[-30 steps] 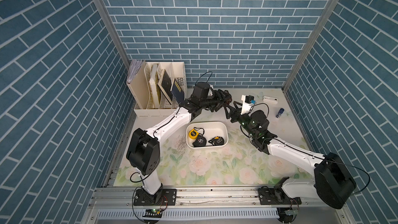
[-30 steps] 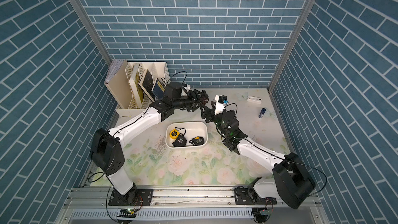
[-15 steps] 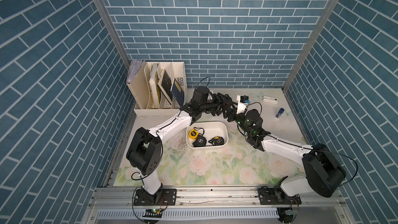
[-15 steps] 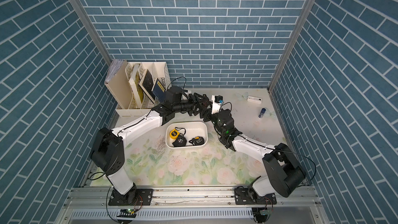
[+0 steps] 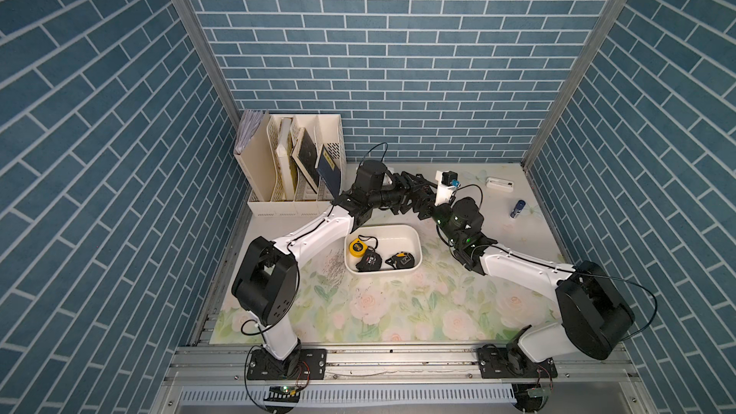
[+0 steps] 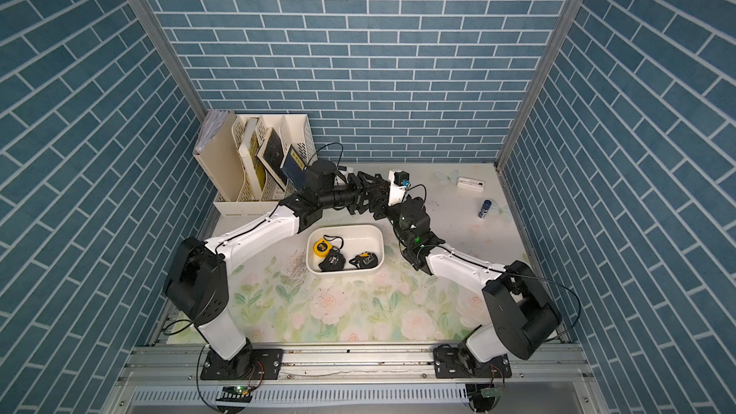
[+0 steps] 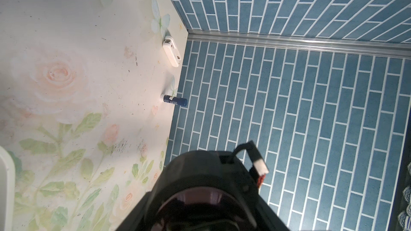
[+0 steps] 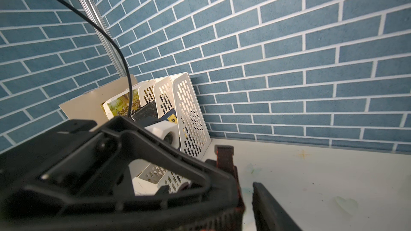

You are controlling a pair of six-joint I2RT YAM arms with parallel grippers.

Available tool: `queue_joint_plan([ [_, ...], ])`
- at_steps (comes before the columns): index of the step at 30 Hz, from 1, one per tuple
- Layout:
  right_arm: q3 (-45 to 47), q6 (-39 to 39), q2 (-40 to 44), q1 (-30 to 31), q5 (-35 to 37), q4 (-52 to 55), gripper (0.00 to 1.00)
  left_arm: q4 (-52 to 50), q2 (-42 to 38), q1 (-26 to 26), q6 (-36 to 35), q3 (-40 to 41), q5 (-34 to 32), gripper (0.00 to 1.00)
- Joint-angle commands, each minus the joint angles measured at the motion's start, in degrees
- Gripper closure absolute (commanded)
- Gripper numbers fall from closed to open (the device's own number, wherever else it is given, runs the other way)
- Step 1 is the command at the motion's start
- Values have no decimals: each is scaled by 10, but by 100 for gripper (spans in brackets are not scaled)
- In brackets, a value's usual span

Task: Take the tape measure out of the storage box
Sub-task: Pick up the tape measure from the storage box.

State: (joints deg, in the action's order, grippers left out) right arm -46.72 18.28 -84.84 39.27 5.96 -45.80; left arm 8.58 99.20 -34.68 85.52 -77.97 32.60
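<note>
While your left gripper (image 5: 416, 189) sits with its jaws partly open, your right gripper (image 8: 240, 167) shows a narrow gap between its fingers, with only bare table seen through it. You have the two grippers crowded together, tip to tip, beyond the far rim of the box (image 5: 414, 232), and neither one is inside it. Whether they touch, you cannot tell from the top views. In the right wrist view the left arm's black wrist parts crowd the foreground, and the organizer (image 8: 189, 112) stands behind them against the wall.

Inside the box you have three tape measures. A yellow tape measure (image 5: 356, 246) lies at the end nearer the left arm, a black tape measure (image 5: 368, 262) rests against it, and a second black tape measure (image 5: 403, 260) sits just beside that. Well apart, toward the right wall, a white case (image 5: 499, 184) and a blue tube (image 5: 517, 209) sit on the table (image 5: 398, 312).
</note>
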Motion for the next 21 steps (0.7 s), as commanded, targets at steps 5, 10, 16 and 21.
queue_joint_plan([
  [5, -29, -19, -15, 0, 19, -4, 63, 20, -21, -1, -9, -2, 14, 64],
  [10, -33, -20, -15, -1, 20, 10, 97, 21, -27, 2, -13, 3, 8, 41],
  [16, -32, -24, -3, -2, 30, 33, 100, 21, -30, 6, -19, 8, 3, 29],
  [21, -18, -32, 30, -3, 63, 91, 100, -1, -40, 19, -54, 2, -17, 2],
])
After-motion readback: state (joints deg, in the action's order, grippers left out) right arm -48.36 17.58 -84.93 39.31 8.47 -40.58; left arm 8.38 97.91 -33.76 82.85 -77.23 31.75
